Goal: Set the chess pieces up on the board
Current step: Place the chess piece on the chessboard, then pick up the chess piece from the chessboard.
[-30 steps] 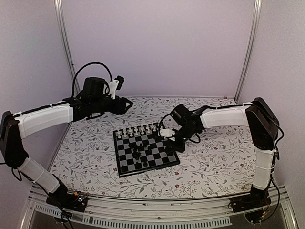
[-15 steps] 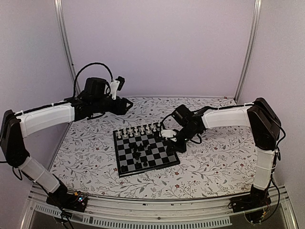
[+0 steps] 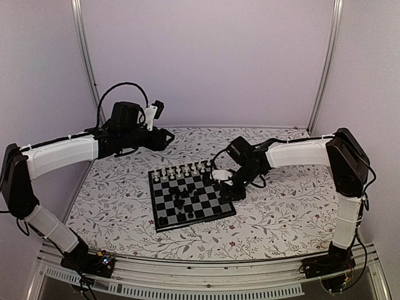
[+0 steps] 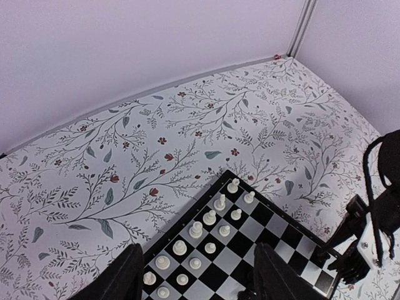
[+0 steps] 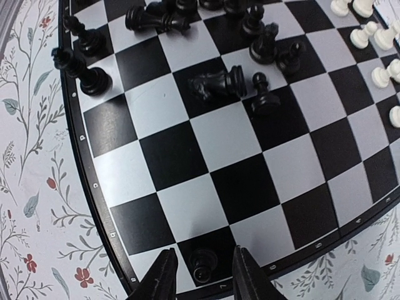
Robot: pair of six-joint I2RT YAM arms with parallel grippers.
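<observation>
Board: the small black-and-grey checkered chessboard with a black border (image 3: pixel 195 222) sits mid-table on the floral-print tabletop (image 3: pixel 281 212), turned slightly askew.

White chess pieces (image 3: pixel 181 170): two rows along the far side of the board, all upright as far as the overhead and left wrist views show.

Black chess pieces (image 3: pixel 185 197): loose cluster around the board's middle, not in rows. Right wrist view shows a black knight (image 5: pixel 216 82) lying on its side, an upright black pawn (image 5: pixel 265 99) just right of it, and more toppled pieces at the top of that view. Two more black pieces (image 5: pixel 81 62) stand next to the board's near border.

Right gripper (image 5: pixel 204 252): low over the board's right edge. Fingers (image 5: pixel 161 275) apart, one on each side of a small black pawn (image 5: pixel 203 264). That pawn stands upright on a black square in the right edge row, next to the border. There's a thin gap on either side, so the pads don't look clamped on it.

Left gripper (image 3: pixel 169 139): held high over the far left of the table, well apart from the board and pointing towards it. Fingers (image 4: pixel 128 275) wide apart with nothing between them. Its camera looks down on the white rows.
</observation>
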